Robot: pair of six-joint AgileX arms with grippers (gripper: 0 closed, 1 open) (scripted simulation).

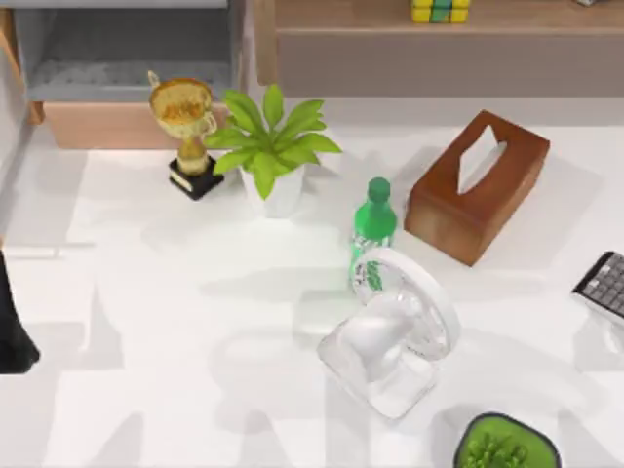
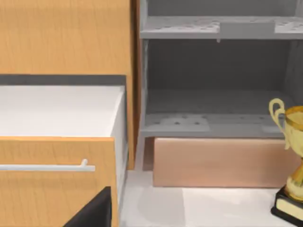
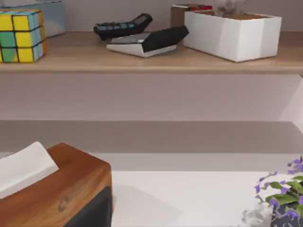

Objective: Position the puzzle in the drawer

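The puzzle (image 1: 440,10), a small cube with yellow, green and blue tiles, stands on the long wooden shelf (image 1: 390,24) at the back right; it appears again as the puzzle (image 3: 21,35) in the right wrist view. The drawer (image 1: 107,125) sits at the far left, pulled out, with a white inside and a light wood front panel; the left wrist view faces the drawer (image 2: 218,161). My left arm (image 1: 15,331) is parked at the table's left edge, and a dark part of the left gripper (image 2: 92,213) shows. A dark part of my right gripper (image 3: 92,210) shows beside the tissue box.
A gold trophy (image 1: 185,132) and a potted plant (image 1: 273,146) stand near the grey shelf unit. A green bottle (image 1: 372,229), a white fan (image 1: 395,331) and a brown tissue box (image 1: 478,185) fill the middle right. A keyboard (image 1: 604,283) lies at the right edge.
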